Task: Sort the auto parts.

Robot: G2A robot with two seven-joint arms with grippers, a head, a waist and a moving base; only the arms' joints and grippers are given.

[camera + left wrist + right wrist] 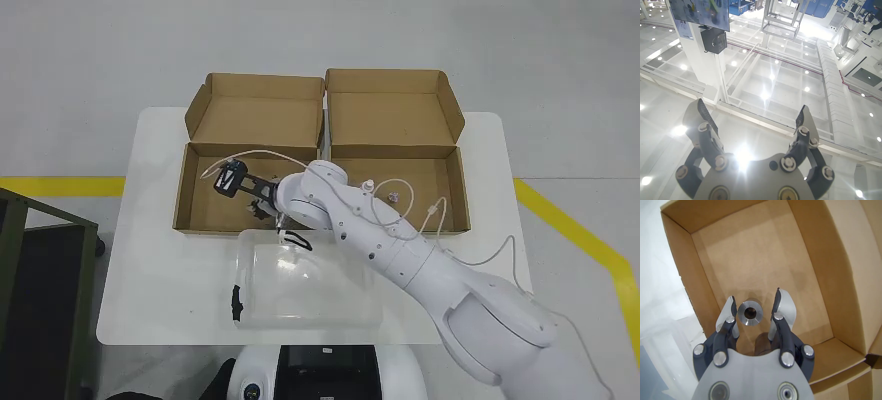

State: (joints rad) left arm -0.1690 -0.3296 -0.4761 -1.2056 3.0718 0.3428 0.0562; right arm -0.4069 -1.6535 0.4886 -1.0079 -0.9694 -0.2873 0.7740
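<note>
Low at frame centre, between the parted fingers of the right gripper (pixel 755 295): short polished steel sleeve (pixel 750 313), probably heavy and slick, best pinched across its round wall; left gripper (pixel 752 103) spread wide, empty.

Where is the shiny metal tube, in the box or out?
In. The metal tube sits inside the cardboard box's walls, over its floor, between the right gripper's open fingers. Whether a finger touches it, cannot tell.

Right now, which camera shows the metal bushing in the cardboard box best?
The right wrist view: the metal bushing stands end-on between the fingers of the open right gripper, bore visible. In the top view the gripper covers that spot; the left wrist view faces the ceiling.
</note>
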